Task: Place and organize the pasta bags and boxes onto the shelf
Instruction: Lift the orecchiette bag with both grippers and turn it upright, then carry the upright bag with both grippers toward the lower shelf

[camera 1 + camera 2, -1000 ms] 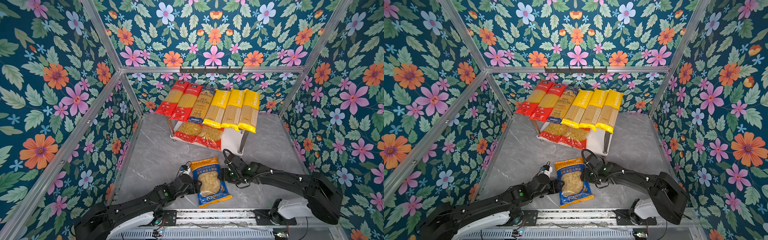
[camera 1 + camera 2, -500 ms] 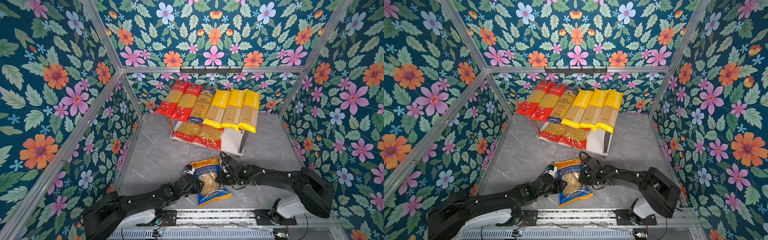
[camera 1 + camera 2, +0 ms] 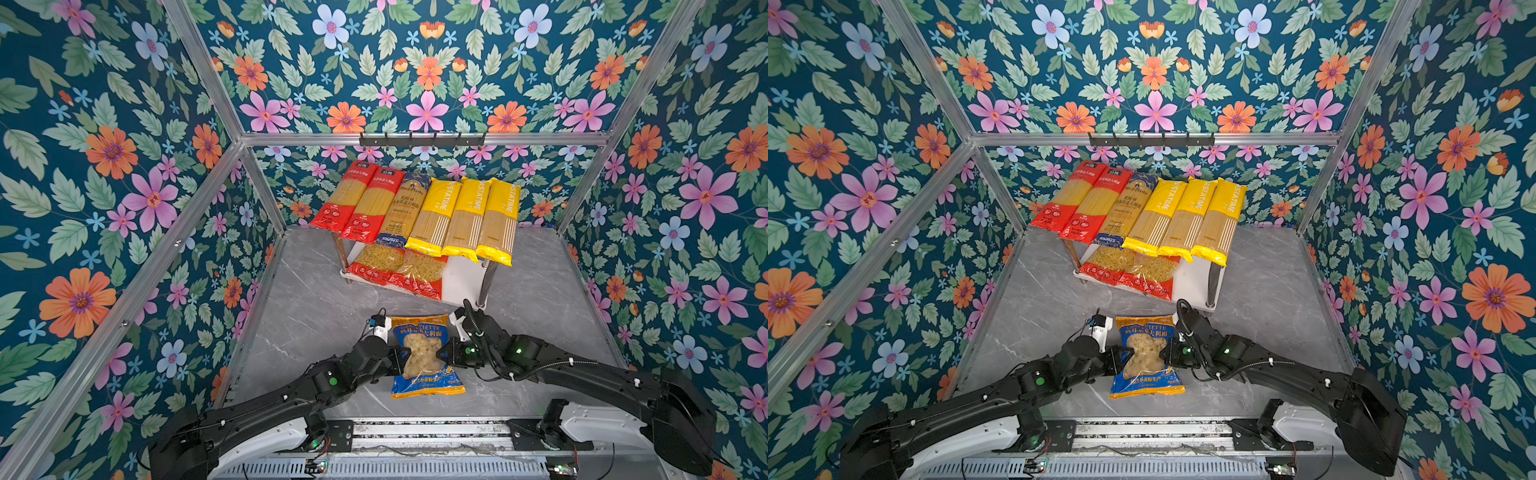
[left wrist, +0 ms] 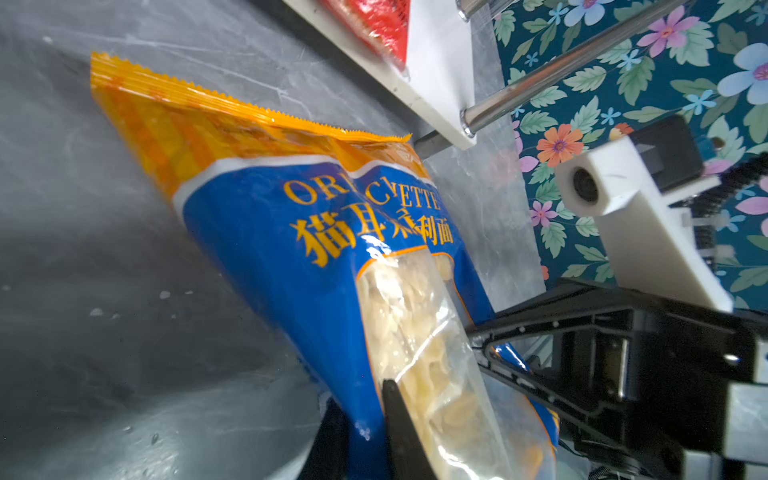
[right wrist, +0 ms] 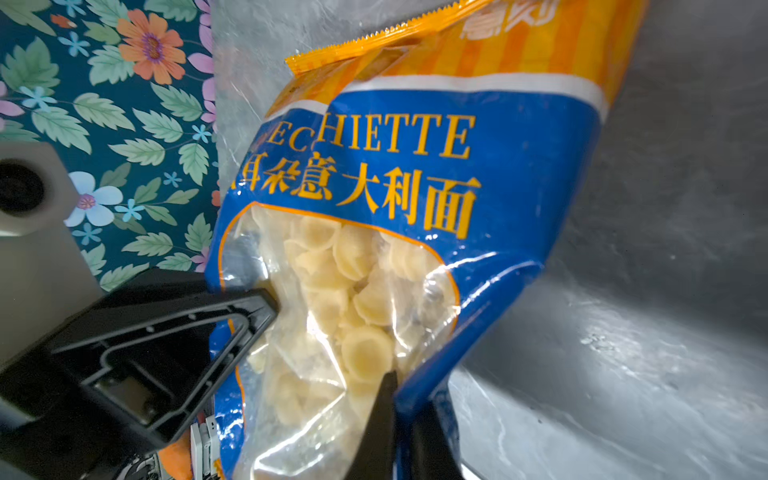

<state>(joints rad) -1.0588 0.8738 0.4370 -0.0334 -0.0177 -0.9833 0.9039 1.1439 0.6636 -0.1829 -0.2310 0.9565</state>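
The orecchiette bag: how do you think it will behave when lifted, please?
Probably floppy: the orecchiette bag pinches in between the left gripper and right gripper. Its glossy film may slip, and loose shells could shift.

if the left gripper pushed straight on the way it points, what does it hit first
The blue-and-orange plastic orecchiette bag that the left gripper pinches; beyond it, probably the facing right gripper.

On shelf (image 3: 462,283) top we see 6 spaghetti pks (image 3: 409,212): 2 red, 1 navy, 3 yellow; 2 macaroni bags (image 3: 397,271) on lower tier; shells bag (image 3: 423,352) in front, mid pinched.
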